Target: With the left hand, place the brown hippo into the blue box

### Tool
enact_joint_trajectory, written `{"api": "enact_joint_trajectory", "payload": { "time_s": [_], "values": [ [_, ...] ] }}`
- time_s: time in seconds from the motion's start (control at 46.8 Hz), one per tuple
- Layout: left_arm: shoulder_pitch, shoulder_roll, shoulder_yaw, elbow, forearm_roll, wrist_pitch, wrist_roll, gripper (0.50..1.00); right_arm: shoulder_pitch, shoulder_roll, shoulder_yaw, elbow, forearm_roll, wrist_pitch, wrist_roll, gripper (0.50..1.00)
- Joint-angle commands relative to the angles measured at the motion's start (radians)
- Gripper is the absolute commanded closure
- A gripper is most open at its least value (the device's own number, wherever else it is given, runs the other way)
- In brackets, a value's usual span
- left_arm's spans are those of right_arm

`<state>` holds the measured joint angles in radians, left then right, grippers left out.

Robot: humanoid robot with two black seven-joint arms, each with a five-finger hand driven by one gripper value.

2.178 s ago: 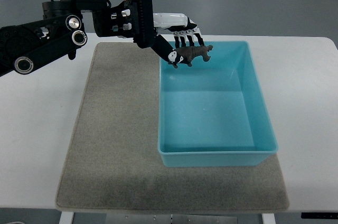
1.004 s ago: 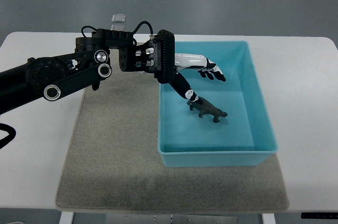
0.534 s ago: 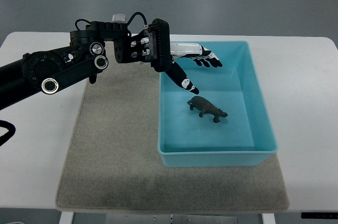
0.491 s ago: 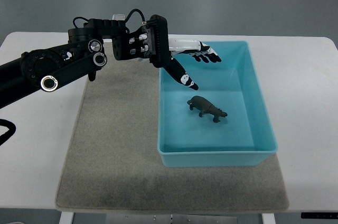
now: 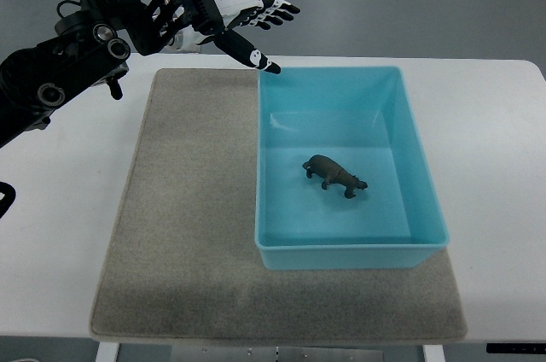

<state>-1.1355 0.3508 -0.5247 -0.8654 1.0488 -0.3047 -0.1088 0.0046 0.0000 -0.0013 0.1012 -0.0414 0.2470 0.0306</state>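
The brown hippo [image 5: 334,176] stands on the floor of the blue box [image 5: 418,157], near its middle. My left hand [image 5: 256,25] hovers above the table's far edge, just past the box's far left corner. Its fingers are spread and hold nothing. The black left arm [image 5: 77,63] comes in from the picture's left edge.
A grey felt mat [image 5: 188,208] lies under the box on the white table [image 5: 495,166]. The right arm does not show.
The left hand let go of the hippo inside the box, then rose and drew back to the far left, out of the box. The hippo stays where it landed.
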Motion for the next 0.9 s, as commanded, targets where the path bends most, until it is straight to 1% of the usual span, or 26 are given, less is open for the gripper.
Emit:
{"api": "enact_joint_trajectory", "payload": {
  "time_s": [0.0, 0.064, 0.085, 0.107, 0.128, 0.299, 0.406, 0.491, 0.598, 0.747, 0.875],
  "values": [
    [-0.001, 0.005, 0.002, 0.029, -0.058, 0.042, 0.0, 0.544, 0.002, 0.0, 0.001, 0.0, 0.0, 0.0, 0.0, 0.564],
    [0.0, 0.007, 0.003, 0.058, -0.102, 0.081, -0.002, 0.534, 0.002, 0.0, 0.0, 0.0, 0.0, 0.0, 0.0, 0.564],
    [0.0, 0.005, 0.002, 0.068, -0.118, 0.094, -0.002, 0.525, 0.0, 0.0, 0.0, 0.0, 0.0, 0.0, 0.0, 0.564],
    [0.002, 0.005, 0.002, 0.078, -0.134, 0.108, -0.002, 0.506, 0.0, 0.0, 0.0, 0.0, 0.0, 0.0, 0.0, 0.564],
    [0.002, 0.005, 0.003, 0.089, -0.151, 0.117, -0.003, 0.504, 0.0, 0.0, 0.0, 0.0, 0.0, 0.0, 0.0, 0.564],
    [0.006, 0.004, 0.002, 0.166, -0.331, 0.18, -0.006, 0.504, 0.0, 0.0, 0.0, 0.0, 0.0, 0.0, 0.0, 0.564],
    [0.005, 0.002, 0.003, 0.206, -0.46, 0.239, -0.034, 0.504, 0.0, 0.0, 0.0, 0.0, 0.0, 0.0, 0.0, 0.564],
    [0.005, 0.002, 0.003, 0.223, -0.532, 0.272, -0.04, 0.504, 0.0, 0.0, 0.0, 0.0, 0.0, 0.0, 0.0, 0.564],
    [0.005, -0.003, 0.003, 0.244, -0.604, 0.291, -0.04, 0.504, 0.0, 0.0, 0.0, 0.0, 0.0, 0.0, 0.0, 0.564],
    [0.005, -0.009, 0.008, 0.284, -0.723, 0.297, -0.04, 0.504, 0.002, 0.0, 0.0, 0.0, 0.0, 0.0, 0.0, 0.564],
    [0.005, -0.021, 0.008, 0.319, -0.825, 0.337, -0.037, 0.504, 0.0, 0.0, 0.001, -0.002, 0.0, 0.0, 0.0, 0.564]
  ]
}}
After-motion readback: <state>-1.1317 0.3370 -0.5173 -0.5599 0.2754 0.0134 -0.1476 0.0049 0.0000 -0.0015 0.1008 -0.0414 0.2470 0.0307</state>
